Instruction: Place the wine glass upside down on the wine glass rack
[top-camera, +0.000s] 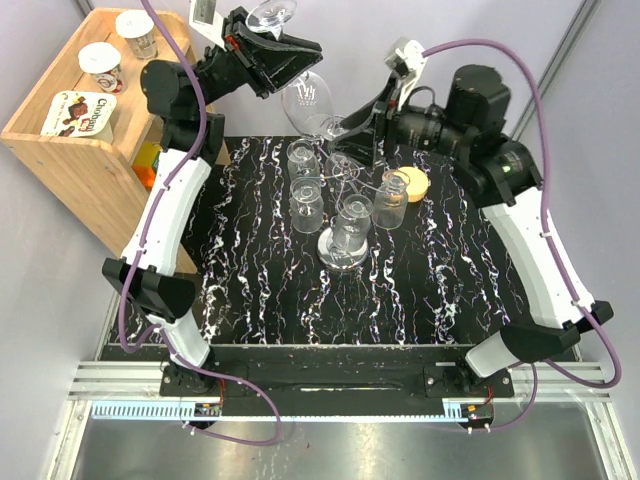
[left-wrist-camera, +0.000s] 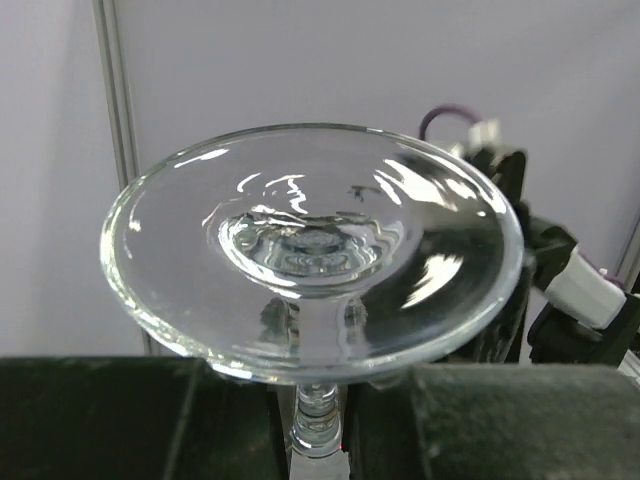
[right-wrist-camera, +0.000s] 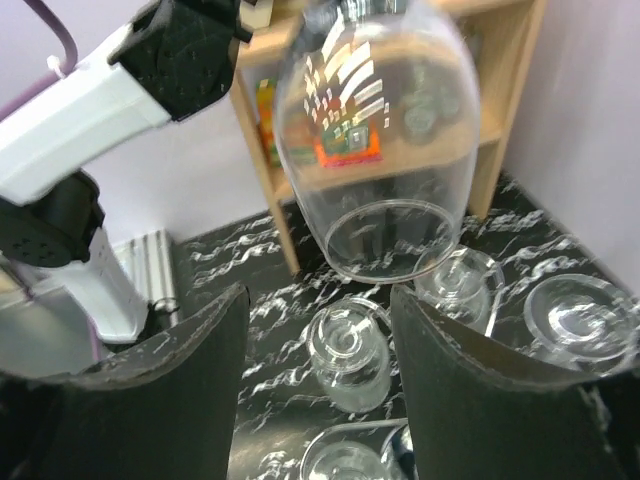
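Observation:
My left gripper (top-camera: 268, 48) is shut on the stem of a clear wine glass (top-camera: 308, 100) and holds it upside down, high above the table's back. Its foot (left-wrist-camera: 310, 250) is on top and the stem (left-wrist-camera: 318, 420) is pinched between the left gripper's (left-wrist-camera: 318, 435) jaws. The bowl (right-wrist-camera: 375, 150) hangs mouth down above the chrome wine glass rack (top-camera: 342, 252), whose wire arms (top-camera: 342, 168) carry several upside-down glasses (right-wrist-camera: 350, 350). My right gripper (top-camera: 345, 125) is open and empty, just right of the bowl; its fingers (right-wrist-camera: 170, 400) spread wide below the bowl's rim.
A wooden shelf (top-camera: 90, 150) with yogurt cups (top-camera: 82, 112) stands at the back left, close to the left arm. A tan round object (top-camera: 413, 183) lies right of the rack. The black marbled mat (top-camera: 260, 290) covers the table.

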